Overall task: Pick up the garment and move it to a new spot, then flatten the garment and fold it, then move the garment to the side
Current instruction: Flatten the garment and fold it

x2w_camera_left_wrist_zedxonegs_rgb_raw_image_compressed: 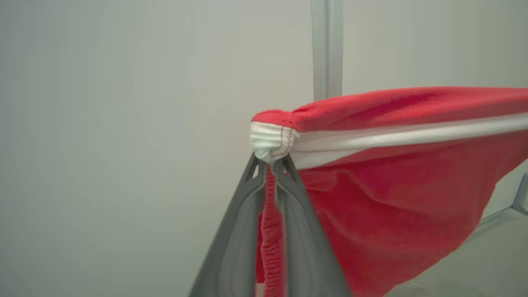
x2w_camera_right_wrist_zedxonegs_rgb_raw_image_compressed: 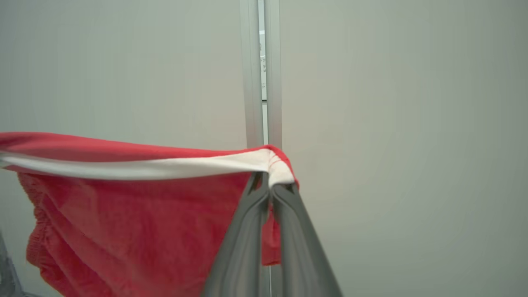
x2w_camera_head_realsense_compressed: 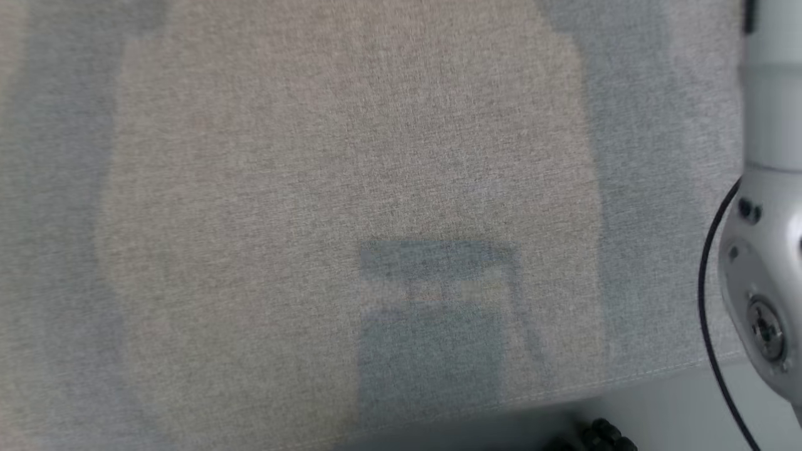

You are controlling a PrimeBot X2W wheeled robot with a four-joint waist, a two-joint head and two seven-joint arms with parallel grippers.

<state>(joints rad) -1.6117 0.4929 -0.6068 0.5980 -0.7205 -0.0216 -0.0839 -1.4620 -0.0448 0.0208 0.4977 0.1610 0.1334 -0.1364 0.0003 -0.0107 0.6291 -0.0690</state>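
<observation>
Grippers first: your left gripper [x2w_camera_left_wrist_zedxonegs_rgb_raw_image_compressed: 270, 163] is squeezed tight on one white-edged corner of the red garment [x2w_camera_left_wrist_zedxonegs_rgb_raw_image_compressed: 392, 206], in the middle of the left wrist view. From there the garment runs off the right edge and hangs down to the lower right. Your right gripper [x2w_camera_right_wrist_zedxonegs_rgb_raw_image_compressed: 268, 183] is squeezed tight on another corner, in the middle of its view, and the cloth runs off the left edge. In the head view you see the grey table [x2w_camera_head_realsense_compressed: 313, 156], with a pale arm [x2w_camera_head_realsense_compressed: 767, 250] at the right edge.
</observation>
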